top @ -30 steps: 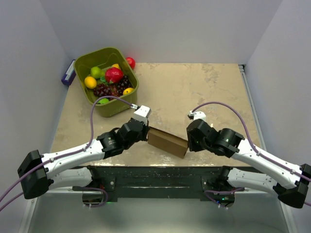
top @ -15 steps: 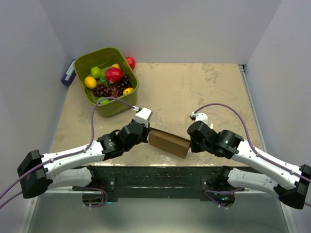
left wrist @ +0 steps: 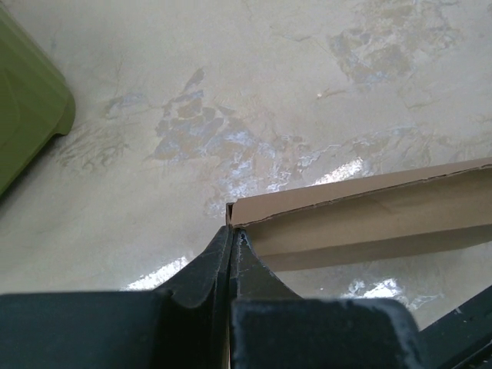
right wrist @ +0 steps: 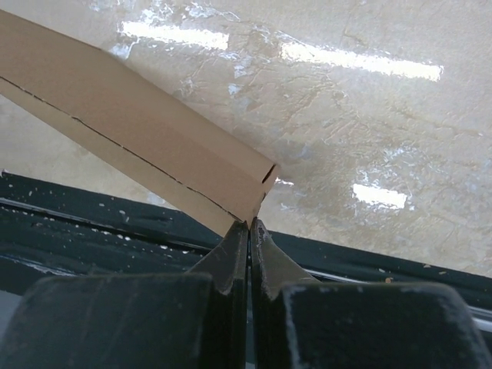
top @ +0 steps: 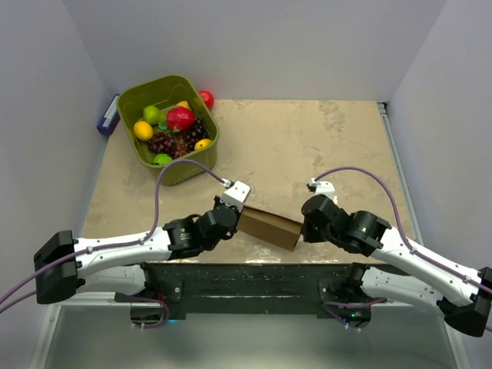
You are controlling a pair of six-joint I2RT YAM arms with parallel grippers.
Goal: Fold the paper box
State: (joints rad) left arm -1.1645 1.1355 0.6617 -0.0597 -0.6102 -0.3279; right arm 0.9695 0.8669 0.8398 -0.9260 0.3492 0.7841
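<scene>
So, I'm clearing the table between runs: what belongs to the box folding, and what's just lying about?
In the job: paper box; left tool, shut on one end; right tool, shut on the other.
Lying about: green bin with fruit; red ball behind it; purple object by the bin.

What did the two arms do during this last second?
The right gripper closed on the right end of the paper box. The left arm swung slightly rightward, the left gripper staying shut on the other end. The box barely shifted; the green fruit bin stayed put.
</scene>
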